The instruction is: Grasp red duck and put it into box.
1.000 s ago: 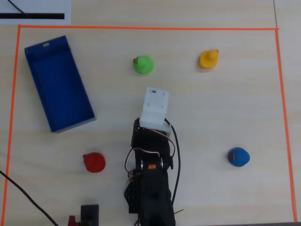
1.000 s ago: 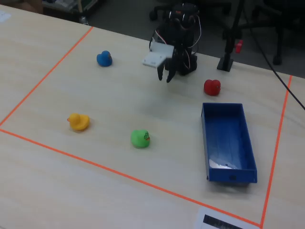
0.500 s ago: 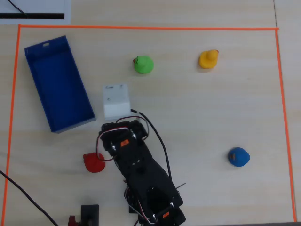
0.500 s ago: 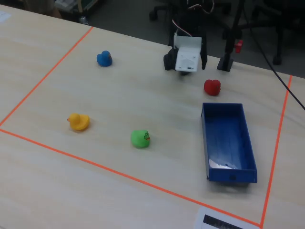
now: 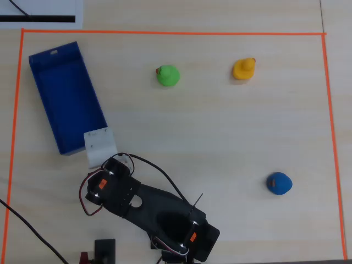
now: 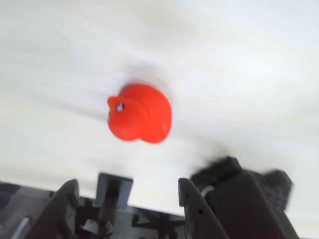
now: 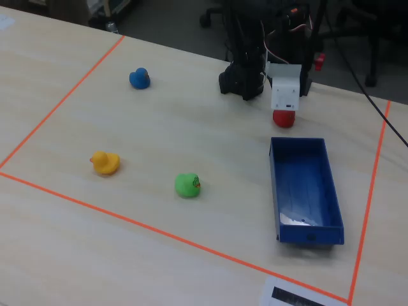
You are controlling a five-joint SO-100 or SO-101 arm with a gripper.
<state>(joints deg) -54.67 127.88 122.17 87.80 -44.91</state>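
Observation:
The red duck [image 6: 139, 113] sits on the pale table, blurred, just beyond my fingertips in the wrist view. My gripper [image 6: 127, 191] is open and empty, with its two dark fingers [image 6: 65, 199] spread wide at the bottom edge. In the fixed view the red duck [image 7: 284, 118] shows right under the white wrist mount [image 7: 285, 89], just off the far end of the blue box [image 7: 303, 185]. In the overhead view the white mount [image 5: 100, 147] hides the duck and the jaws, and it stands at the lower right corner of the blue box [image 5: 69, 99], which is empty.
A green duck [image 5: 168, 75], a yellow duck [image 5: 243, 69] and a blue duck [image 5: 279, 183] sit apart on the table. Orange tape [image 5: 165, 33] marks the work area. The arm's black body [image 5: 159, 212] and cables lie at the bottom edge.

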